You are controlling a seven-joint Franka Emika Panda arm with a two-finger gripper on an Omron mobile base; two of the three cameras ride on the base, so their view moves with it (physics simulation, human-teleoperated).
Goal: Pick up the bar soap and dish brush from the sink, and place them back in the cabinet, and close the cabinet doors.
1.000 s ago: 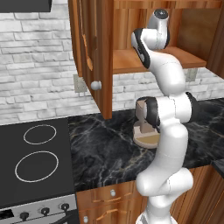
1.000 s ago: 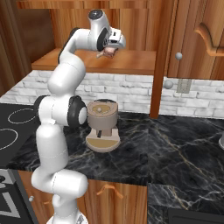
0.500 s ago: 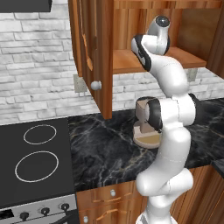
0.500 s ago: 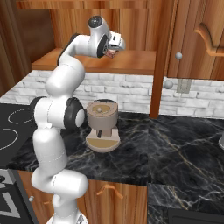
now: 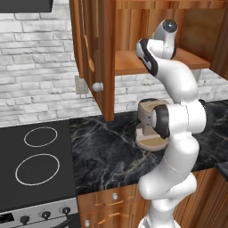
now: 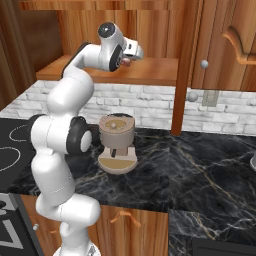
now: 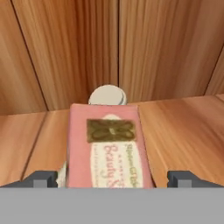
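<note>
A dark marbled stone counter point(image 5: 107, 151) is running across the kitchen, veined with pale streaks. On it, near the back wall, a small tan-and-cream coffee machine point(image 6: 116, 142) is standing upright on a round base — a paler circular lid is showing on top. To the left, a black stovetop point(image 5: 35, 164) is lying flush beside the counter, with two white ring burners. Below it, a strip of stove knobs point(image 5: 44, 215) is showing. A white brick backsplash point(image 5: 40, 71) is covering the wall — a grey wall outlet point(image 6: 209, 98) is sitting on it. Lower wooden drawers point(image 6: 125, 222) are lining the counter's front.
</note>
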